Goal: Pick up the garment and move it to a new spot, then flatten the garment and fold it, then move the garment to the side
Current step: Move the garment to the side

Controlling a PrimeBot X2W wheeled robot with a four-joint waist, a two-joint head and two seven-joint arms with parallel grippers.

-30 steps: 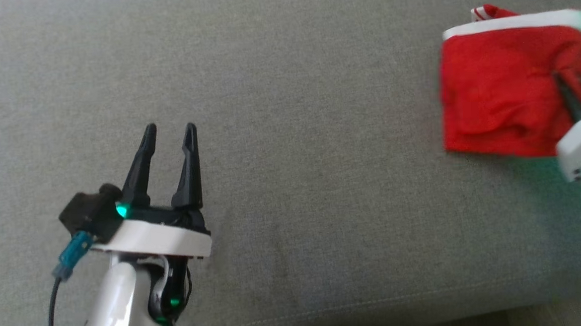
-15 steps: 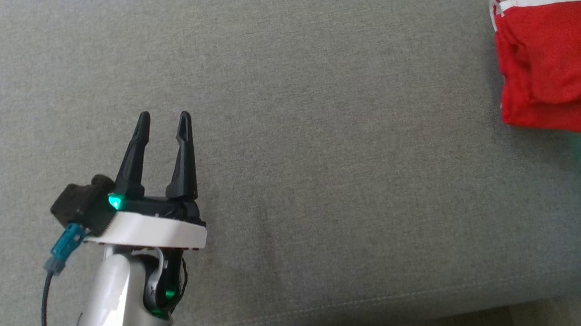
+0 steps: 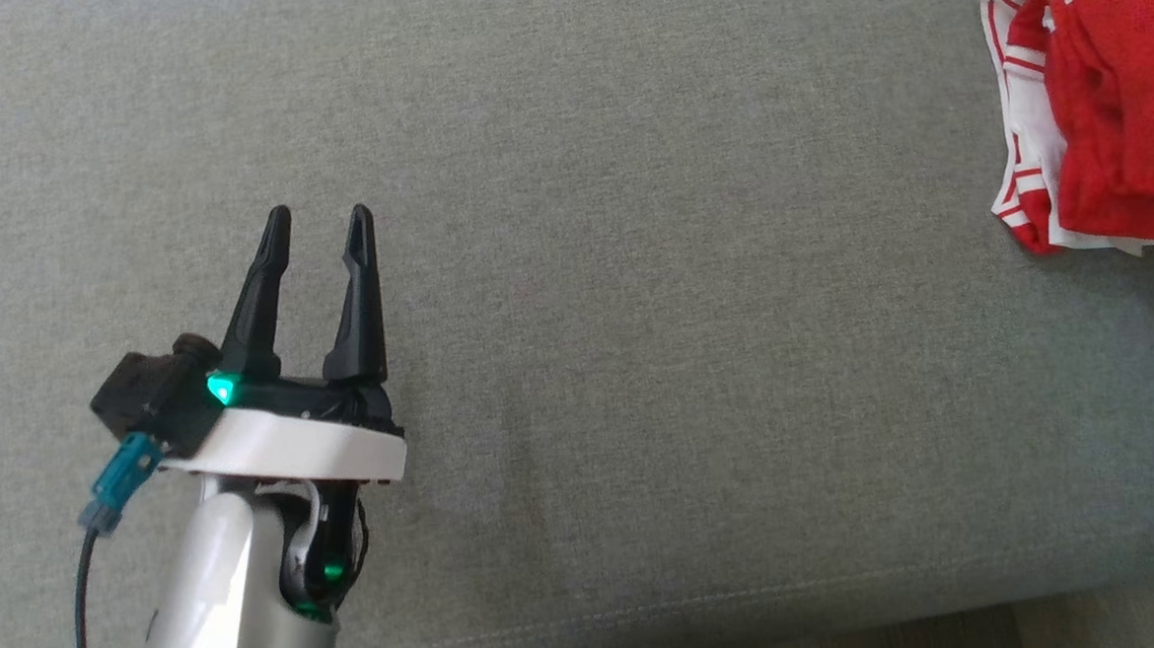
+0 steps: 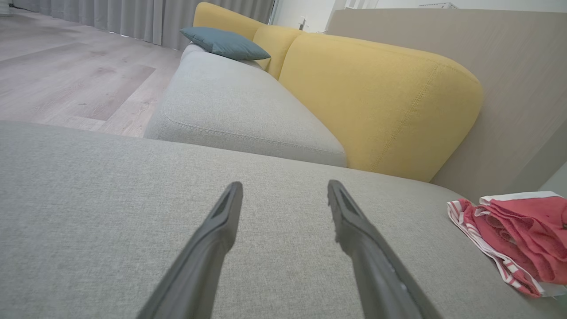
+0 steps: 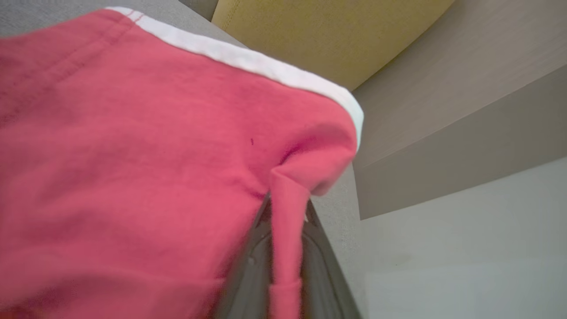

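Red garment (image 5: 133,155) fold pinched in right tool (image 5: 288,208), seen from right wrist; left tool (image 3: 319,214) spread, empty.

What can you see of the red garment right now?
The garment is soft-looking red fabric with a white band along one edge and red-and-white striped trim. It lies bunched and folded over itself, not flat, on the grey sofa seat at the far right of the head view, partly cut off by the frame. A pinched fold of it sits clamped between the right gripper's fingers.

Red, white-striped garment (image 3: 1110,128); grey sofa (image 3: 633,262)
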